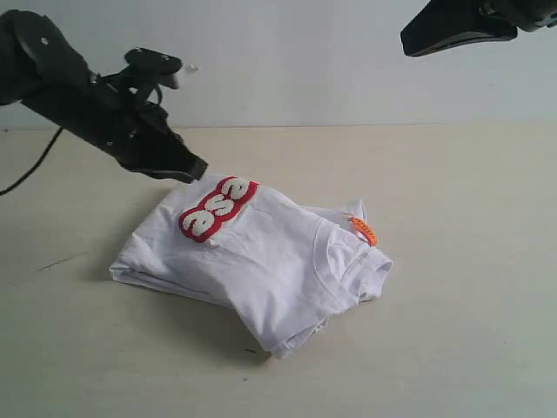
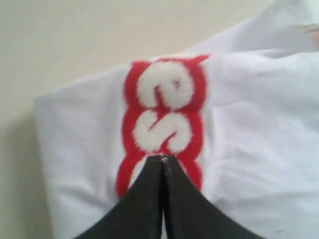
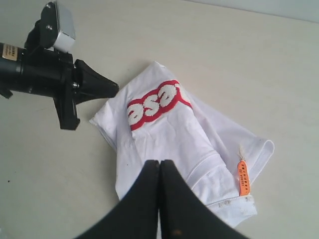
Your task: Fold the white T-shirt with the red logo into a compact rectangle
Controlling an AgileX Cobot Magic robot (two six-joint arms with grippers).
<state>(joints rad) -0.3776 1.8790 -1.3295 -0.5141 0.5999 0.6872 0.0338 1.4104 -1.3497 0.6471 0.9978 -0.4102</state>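
White T-shirt [image 1: 270, 261] lying folded in a bundle on the table [image 1: 470, 261], red logo [image 1: 218, 209] up at one end, orange tag [image 1: 364, 231] at the other; left gripper [image 1: 198, 170] just beside the logo end, jaws pressed together, empty; right gripper [image 1: 407, 42] raised well away, likewise closed on nothing

Red logo [image 3: 158, 102] on white tee [image 3: 169, 144]: "ese"; tag [image 3: 242, 177] txt unreadable.

A pale cream tabletop [image 1: 470, 287] filled most of the exterior view, matte and smooth. Beyond it, toward twelve o'clock, stood a plain whitish wall [image 1: 296, 61]. A thin dark scuff [image 1: 63, 261] marked the tabletop at nine o'clock, near the edge of the view.
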